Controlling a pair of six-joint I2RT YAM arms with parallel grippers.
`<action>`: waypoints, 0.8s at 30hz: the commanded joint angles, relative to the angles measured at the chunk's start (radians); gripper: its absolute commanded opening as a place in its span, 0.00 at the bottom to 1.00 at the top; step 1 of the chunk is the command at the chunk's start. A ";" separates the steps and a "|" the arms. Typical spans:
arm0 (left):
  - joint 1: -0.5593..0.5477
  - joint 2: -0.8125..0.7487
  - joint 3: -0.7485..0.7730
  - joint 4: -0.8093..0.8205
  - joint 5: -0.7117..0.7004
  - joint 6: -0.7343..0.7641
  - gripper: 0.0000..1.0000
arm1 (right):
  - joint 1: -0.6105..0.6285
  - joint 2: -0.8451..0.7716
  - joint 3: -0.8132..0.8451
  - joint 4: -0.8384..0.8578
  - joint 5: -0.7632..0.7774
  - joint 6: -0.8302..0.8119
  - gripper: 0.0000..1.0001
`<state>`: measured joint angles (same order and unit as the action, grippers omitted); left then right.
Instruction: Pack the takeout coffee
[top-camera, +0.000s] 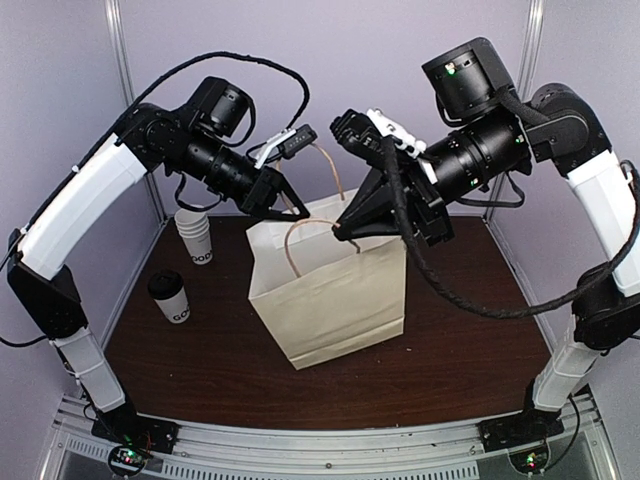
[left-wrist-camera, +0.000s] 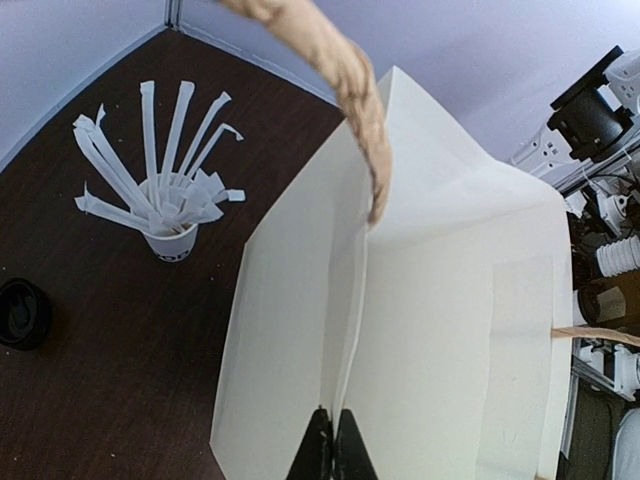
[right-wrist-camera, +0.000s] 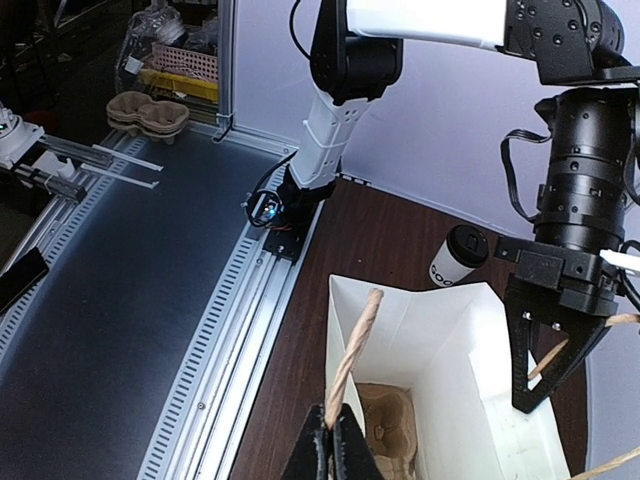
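The takeout coffee (top-camera: 170, 297), a white cup with a black dome lid, stands upright on the dark table left of a white paper bag (top-camera: 330, 290). It also shows in the right wrist view (right-wrist-camera: 458, 257), beyond the bag's far rim. The bag stands open mid-table, with a brown cardboard cup carrier (right-wrist-camera: 390, 430) at its bottom. My left gripper (left-wrist-camera: 333, 445) is shut on a fold of the bag's top rim. My right gripper (right-wrist-camera: 335, 445) is shut on the arch of the near twine handle (right-wrist-camera: 352, 350), at the opposite rim. Both arms hang over the bag.
A stack of lidless white cups (top-camera: 195, 235) stands behind the coffee by the left wall. A lidless cup of long white straws (left-wrist-camera: 170, 235) stands at the back of the table. Purple walls close in the table; a metal rail (top-camera: 330, 440) runs along its near edge.
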<state>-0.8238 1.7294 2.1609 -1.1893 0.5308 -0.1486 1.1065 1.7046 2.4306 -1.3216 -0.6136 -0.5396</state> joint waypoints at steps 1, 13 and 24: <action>-0.017 -0.026 -0.032 0.020 0.038 -0.041 0.00 | 0.007 -0.010 0.009 -0.042 -0.057 -0.008 0.04; -0.017 0.003 -0.134 0.065 -0.254 -0.041 0.81 | -0.050 -0.041 -0.025 -0.049 0.032 -0.029 0.69; -0.068 -0.101 -0.285 0.261 -0.186 0.067 0.98 | -0.318 -0.162 -0.138 -0.040 -0.097 -0.001 0.82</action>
<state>-0.8642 1.7039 1.9743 -1.0763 0.3260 -0.1543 0.8585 1.6077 2.3486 -1.3651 -0.6529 -0.5529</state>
